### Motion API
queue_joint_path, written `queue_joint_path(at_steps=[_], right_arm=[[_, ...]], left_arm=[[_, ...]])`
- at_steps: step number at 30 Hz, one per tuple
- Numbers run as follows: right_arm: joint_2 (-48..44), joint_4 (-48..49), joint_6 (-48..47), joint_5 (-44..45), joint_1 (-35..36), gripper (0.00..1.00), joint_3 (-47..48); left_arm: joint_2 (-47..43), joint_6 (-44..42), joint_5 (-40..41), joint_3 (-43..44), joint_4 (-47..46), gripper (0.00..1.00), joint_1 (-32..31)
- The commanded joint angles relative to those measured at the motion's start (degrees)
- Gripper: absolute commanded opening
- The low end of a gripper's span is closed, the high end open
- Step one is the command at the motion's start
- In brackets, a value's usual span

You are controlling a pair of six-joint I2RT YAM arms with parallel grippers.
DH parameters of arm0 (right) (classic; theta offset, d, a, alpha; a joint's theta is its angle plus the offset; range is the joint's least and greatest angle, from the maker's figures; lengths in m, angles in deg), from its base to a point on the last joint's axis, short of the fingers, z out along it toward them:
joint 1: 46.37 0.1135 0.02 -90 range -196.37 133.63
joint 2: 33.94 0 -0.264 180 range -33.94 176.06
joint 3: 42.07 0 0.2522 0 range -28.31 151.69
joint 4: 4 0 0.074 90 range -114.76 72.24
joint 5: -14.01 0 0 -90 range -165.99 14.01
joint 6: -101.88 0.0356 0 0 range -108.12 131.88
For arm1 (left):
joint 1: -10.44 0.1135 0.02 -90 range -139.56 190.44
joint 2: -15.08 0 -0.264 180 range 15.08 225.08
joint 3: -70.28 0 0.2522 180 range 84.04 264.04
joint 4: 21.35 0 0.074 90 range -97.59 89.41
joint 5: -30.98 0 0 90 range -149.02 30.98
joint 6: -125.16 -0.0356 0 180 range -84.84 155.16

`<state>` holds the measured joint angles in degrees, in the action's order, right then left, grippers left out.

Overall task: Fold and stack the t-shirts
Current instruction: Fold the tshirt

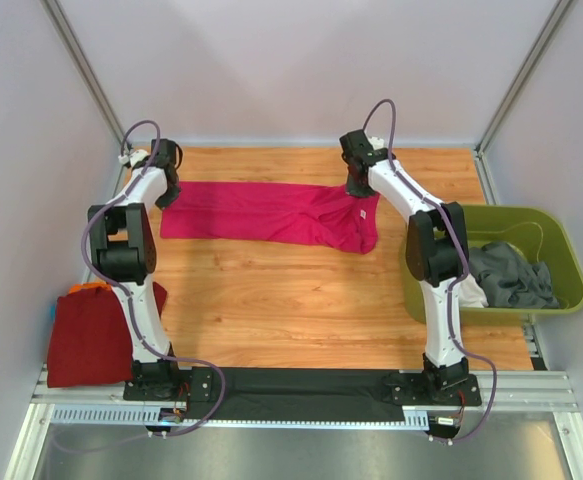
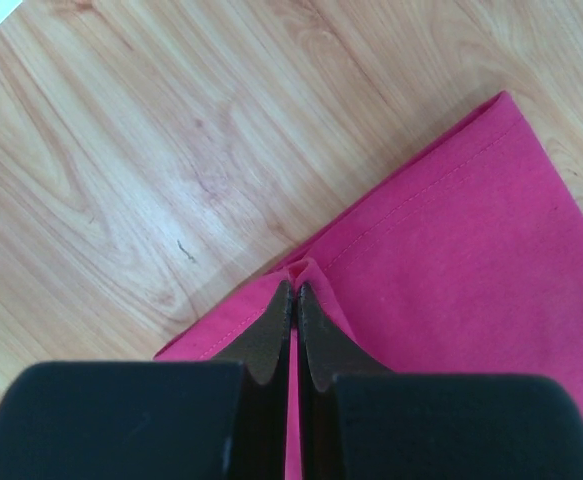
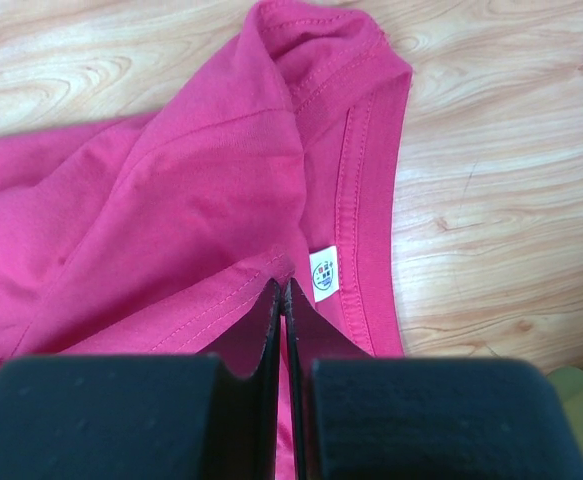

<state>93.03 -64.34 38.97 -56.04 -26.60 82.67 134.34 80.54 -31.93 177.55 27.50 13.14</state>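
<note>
**Fig.** Top view w/ both wrist views.

**Pink shirt** (image 1: 271, 213): lies flat on the table (image 1: 291, 310) as a long band running L to R. Its L end is smooth and square. Its R end is rumpled and carries the collar (image 3: 371, 180) and a small white label (image 3: 324, 272) inside the neck.

**L gripper** (image 2: 294, 290): at the pink shirt's L end, jaws clenched. A small pleat of pink cloth, just inside the stitched hem (image 2: 421, 195), is pinched between the tips.

**R gripper** (image 3: 283, 288): at the pink shirt's R end, jaws pressed together on the cloth just beside the label. The cloth is drawn into the tips at a seam. The grip looks real, though the pads hide most of the contact.

**Red shirt** (image 1: 91, 335): folded to a rough square, well apart from the pink shirt, nearer the arm bases and off its L end, at the table's corner. A small orange item (image 1: 89, 288) shows at its far edge; what it is can't be told.

**Bin** (image 1: 561, 270): green, off the pink shirt's R end and nearer the bases. It holds a crumpled grey shirt (image 1: 511, 275) and a white shirt (image 1: 471, 293).
</note>
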Motion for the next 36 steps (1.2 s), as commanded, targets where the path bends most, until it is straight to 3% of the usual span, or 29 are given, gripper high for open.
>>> queue_joint_path(at_steps=[1,14,16,18,19,22,26,30,36], right_arm=[[-1.91,1.50,-0.72,1.77,-0.61,0.00,2.75],[2.75,1.94,-1.95,-2.19,-0.52,0.00,7.05],[3.45,1.68,-2.39,-2.71,-0.61,0.01,7.76],[3.45,1.24,-3.44,-4.30,-0.61,0.14,8.81],[3.19,1.41,-3.80,-5.00,-0.70,0.35,8.90],[0.82,2.90,-4.59,-9.12,-0.70,0.61,9.34],[-2.78,5.01,-2.23,-16.60,-0.61,0.76,8.99],[-5.85,3.61,6.73,-22.39,-0.26,0.89,5.49],[-11.49,11.77,22.11,-23.20,2.55,0.94,-11.82]], left_arm=[[0.62,-1.44,0.86,2.72,0.07,0.00,-0.24],[4.22,-3.90,-1.78,7.74,2.44,0.00,-0.24],[4.40,-3.90,-2.22,8.17,3.14,0.11,-0.24],[3.61,-5.12,-3.27,8.26,3.32,0.28,-0.24],[3.00,-5.39,-4.23,8.18,3.23,0.36,-0.24],[-0.69,-7.50,-6.69,7.74,2.35,0.59,-0.24],[-6.66,-10.05,-9.60,7.56,1.21,0.87,-0.50],[-13.59,-11.37,-14.78,5.99,1.12,0.93,-1.99],[-20.47,-11.73,-17.77,-4.12,-2.74,0.97,-10.07]])
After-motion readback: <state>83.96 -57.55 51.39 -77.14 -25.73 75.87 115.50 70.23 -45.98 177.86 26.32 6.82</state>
